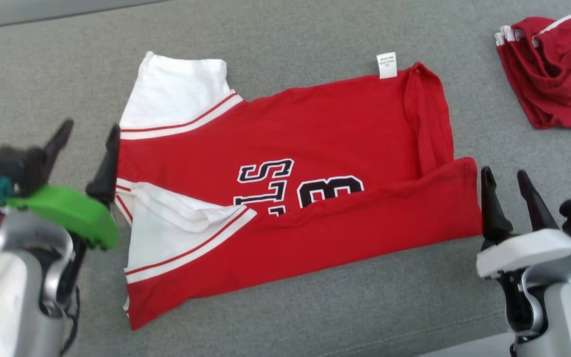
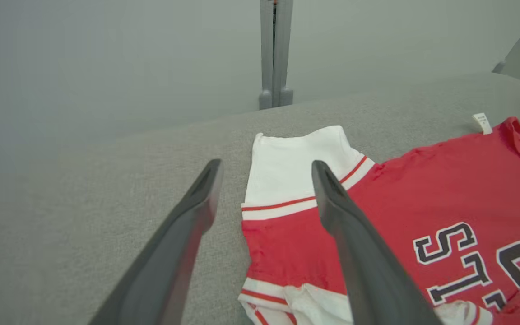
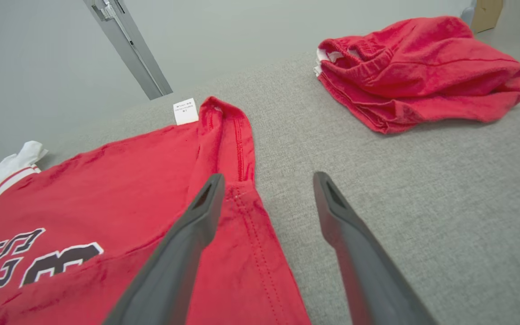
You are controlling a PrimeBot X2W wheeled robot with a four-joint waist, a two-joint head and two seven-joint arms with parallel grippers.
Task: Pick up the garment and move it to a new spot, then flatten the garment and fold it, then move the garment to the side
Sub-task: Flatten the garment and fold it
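**Fig. 1.** Red jersey [image 1: 315, 139] with white sleeves, lying near the centre of the grey cloth-covered counter [image 1: 315, 307]. Its 6 o'clock long edge is folded up over the black lettering, and a white label [image 1: 386, 64] sticks out near 1 o'clock. A 2nd red garment [image 1: 558, 69] is heaped at 2 o'clock, well apart.

My left gripper [image 1: 91, 128] hangs at the jersey's 9 o'clock edge and my right gripper [image 1: 504, 173] just beside its 4 o'clock corner. Both pairs of fingers are spread and pinch nothing.

I judge the cloth light, limp and not fragile. It will sag and crease between 2 holds and drag on the counter's weave. I would take hold at the 2 ends, pinching every layer together: the sleeve band at 9 o'clock and the doubled hem at 3 o'clock.
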